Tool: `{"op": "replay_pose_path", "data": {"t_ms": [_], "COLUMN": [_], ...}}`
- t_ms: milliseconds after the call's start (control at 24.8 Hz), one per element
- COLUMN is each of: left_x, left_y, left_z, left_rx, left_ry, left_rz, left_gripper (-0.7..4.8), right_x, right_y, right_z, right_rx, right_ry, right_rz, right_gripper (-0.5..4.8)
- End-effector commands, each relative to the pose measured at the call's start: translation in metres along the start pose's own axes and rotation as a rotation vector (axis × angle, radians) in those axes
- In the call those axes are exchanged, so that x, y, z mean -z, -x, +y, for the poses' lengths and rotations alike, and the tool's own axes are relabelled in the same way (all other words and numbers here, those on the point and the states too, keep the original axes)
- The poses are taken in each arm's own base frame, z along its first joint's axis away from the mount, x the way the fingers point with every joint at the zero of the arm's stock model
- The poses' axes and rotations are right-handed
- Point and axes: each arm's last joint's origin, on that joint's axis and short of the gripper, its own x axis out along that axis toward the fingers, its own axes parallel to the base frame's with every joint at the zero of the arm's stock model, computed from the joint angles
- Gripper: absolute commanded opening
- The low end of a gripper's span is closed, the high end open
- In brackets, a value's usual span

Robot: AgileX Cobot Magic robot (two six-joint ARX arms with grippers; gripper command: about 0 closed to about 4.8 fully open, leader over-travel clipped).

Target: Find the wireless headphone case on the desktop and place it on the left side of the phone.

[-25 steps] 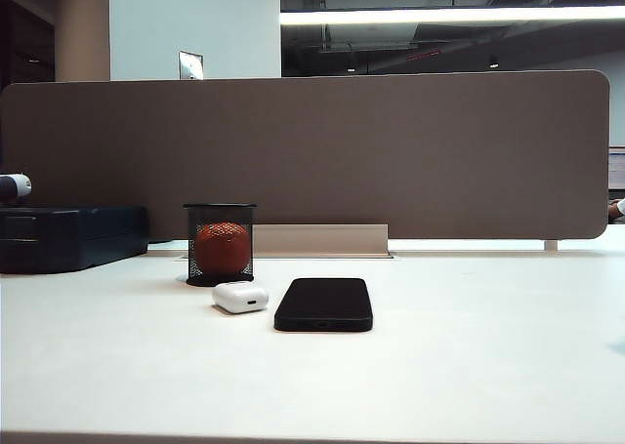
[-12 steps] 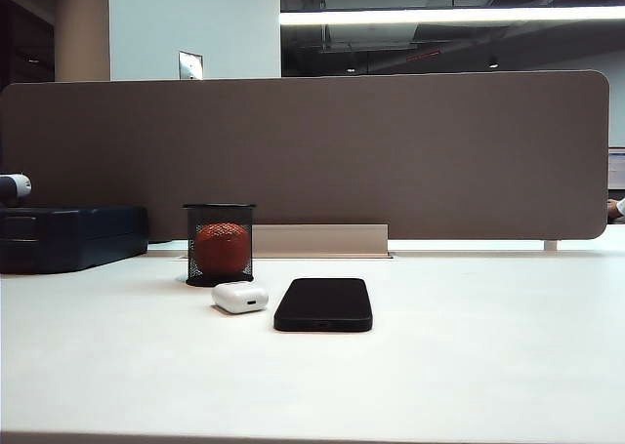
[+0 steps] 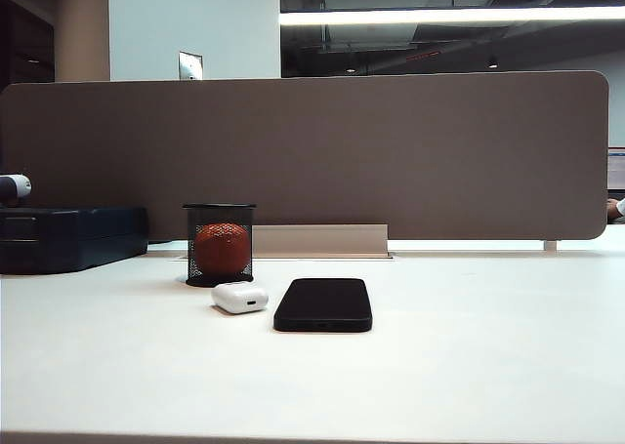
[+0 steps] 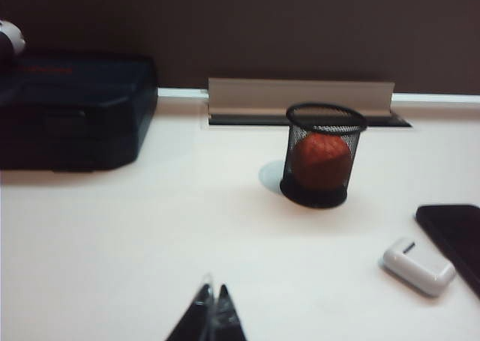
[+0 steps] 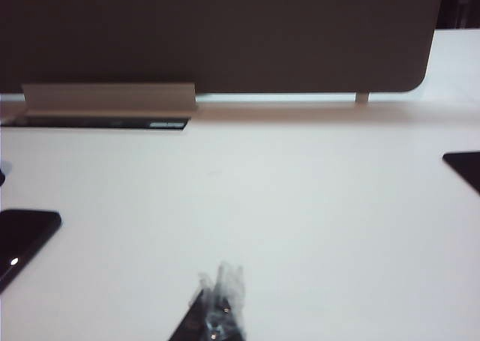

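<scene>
Grippers out of exterior view: left gripper tips pinched together, holding nothing, low over bare desktop w/ case ahead to its side; right gripper also closed, empty, over bare desk. Earbud case lies flat just beside phone on its left, small gap btwn. Behind case: mesh cup w/ orange ball, dark blue box far left, grey divider at back.

I count one phone and one wireless headphone case just left of it. Behind the case stands one mesh cup holding one orange ball. One dark blue box sits far left.
</scene>
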Motion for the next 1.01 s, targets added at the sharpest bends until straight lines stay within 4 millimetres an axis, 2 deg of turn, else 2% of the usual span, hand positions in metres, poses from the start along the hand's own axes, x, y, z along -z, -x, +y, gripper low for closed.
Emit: {"op": "replay_pose_path", "data": {"t_ms": [40, 81, 242, 1010], "left_x": [-0.003, -0.0031, -0.0041, -0.0036], "left_y": [0.0001, 0.0001, 0.0001, 0.0001], "left_z": [-0.0001, -0.0001, 0.0, -0.0004], "left_rx": [-0.002, -0.002, -0.005, 0.009], "left_ry": [-0.008, -0.013, -0.013, -0.013], "left_rz": [-0.028, -0.029, -0.04, -0.034], "left_gripper": [-0.06, -0.06, -0.06, -0.05], "right_x": [0.0084, 0.0136, 0.0131, 0.0136], "right_y": [-0.0032, -0.0048, -0.0047, -0.0047], "right_z": [-0.0013, -0.0021, -0.0036, -0.0036], "right_rx": [0.019, 0.032, 0.084, 0.083], "right_ry": [0.003, 0.003, 0.029, 0.029], "right_rz": [-0.021, -0.021, -0.028, -0.023], "right_gripper": [-0.08, -0.08, -0.08, -0.05]}}
